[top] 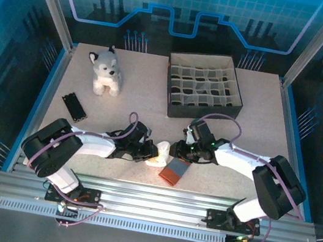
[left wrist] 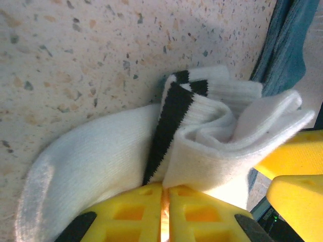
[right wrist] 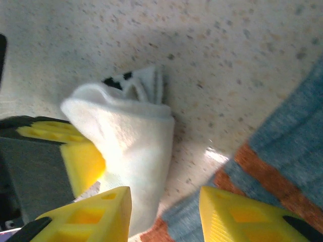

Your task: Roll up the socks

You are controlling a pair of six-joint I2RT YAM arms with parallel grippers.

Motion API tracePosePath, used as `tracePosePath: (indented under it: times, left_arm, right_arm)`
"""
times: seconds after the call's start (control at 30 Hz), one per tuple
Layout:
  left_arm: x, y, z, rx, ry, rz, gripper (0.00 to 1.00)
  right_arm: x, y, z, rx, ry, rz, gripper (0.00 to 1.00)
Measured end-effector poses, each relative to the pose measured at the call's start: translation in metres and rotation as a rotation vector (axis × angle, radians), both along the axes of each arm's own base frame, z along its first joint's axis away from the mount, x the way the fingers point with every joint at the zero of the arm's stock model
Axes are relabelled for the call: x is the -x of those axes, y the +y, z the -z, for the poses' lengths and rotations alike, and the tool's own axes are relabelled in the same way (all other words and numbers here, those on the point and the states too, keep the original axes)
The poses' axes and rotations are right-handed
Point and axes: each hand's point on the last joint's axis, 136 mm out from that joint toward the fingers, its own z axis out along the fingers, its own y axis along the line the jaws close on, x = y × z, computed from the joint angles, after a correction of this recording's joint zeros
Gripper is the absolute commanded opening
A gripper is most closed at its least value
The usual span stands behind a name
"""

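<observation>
The white sock (left wrist: 101, 151), with a dark stripe near its cuff, lies bunched and partly folded on the speckled table. My left gripper (left wrist: 164, 194) is shut on the folded edge. From above, the white sock (top: 159, 155) sits between my left gripper (top: 149, 152) and my right gripper (top: 176, 150). My right gripper (right wrist: 164, 201) stands open, and the white sock (right wrist: 131, 146) lies against its left finger. The grey-blue sock (right wrist: 287, 156) with orange-red bands lies flat to the right, partly under the right finger. The grey-blue sock (top: 174, 171) is near the table's front edge.
A plush husky toy (top: 106, 71) sits at the back left. A dark box (top: 228, 110) with many small compartments stands at the back right. A small black block (top: 73, 106) lies at the left. The table's front rail (top: 150, 190) is close in front of the socks.
</observation>
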Motion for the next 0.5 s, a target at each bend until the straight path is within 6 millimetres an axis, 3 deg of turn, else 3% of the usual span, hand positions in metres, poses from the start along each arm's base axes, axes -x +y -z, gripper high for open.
tracePosePath:
  times: [0.17,0.5]
  left_arm:
    - [0.000,0.002,0.001,0.015,-0.002,-0.001,0.10]
    - [0.000,0.002,0.002,0.050,-0.005,0.002,0.09]
  right_arm:
    - [-0.006,0.008,-0.002,-0.034,-0.020,-0.003,0.39]
    - [-0.005,0.015,0.020,-0.029,0.027,-0.007,0.37]
